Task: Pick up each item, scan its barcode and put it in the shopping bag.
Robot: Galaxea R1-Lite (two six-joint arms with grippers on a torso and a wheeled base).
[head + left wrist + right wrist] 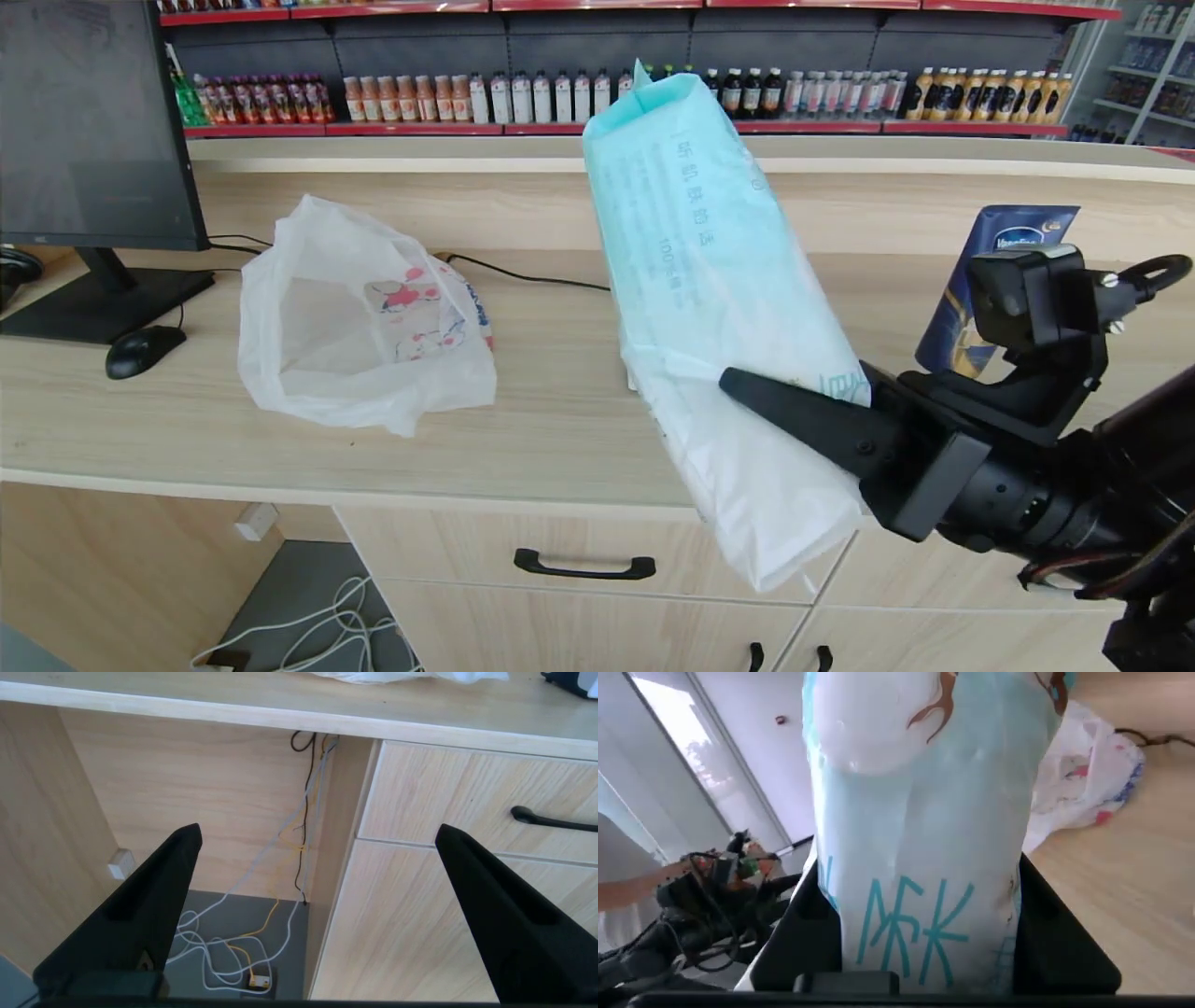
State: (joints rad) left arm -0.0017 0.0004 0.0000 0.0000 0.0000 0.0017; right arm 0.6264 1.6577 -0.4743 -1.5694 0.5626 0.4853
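Note:
My right gripper (822, 411) is shut on a long pale-blue and white tissue pack (709, 308), holding it tilted above the counter's front edge, its top leaning toward the shelves. In the right wrist view the pack (924, 831) is clamped between both fingers (799, 943). The white shopping bag (359, 313) lies open on the counter to the left, with a printed design on it. A dark blue pouch (999, 271) stands behind the right arm. My left gripper (313, 915) is open below the counter, facing the cabinet front.
A monitor (93, 140) and mouse (142, 351) sit at the counter's left end, with a black cable (532, 274) running behind the bag. Drawers with black handles (583, 565) are under the counter (551, 429). Loose cables (238, 943) lie on the floor.

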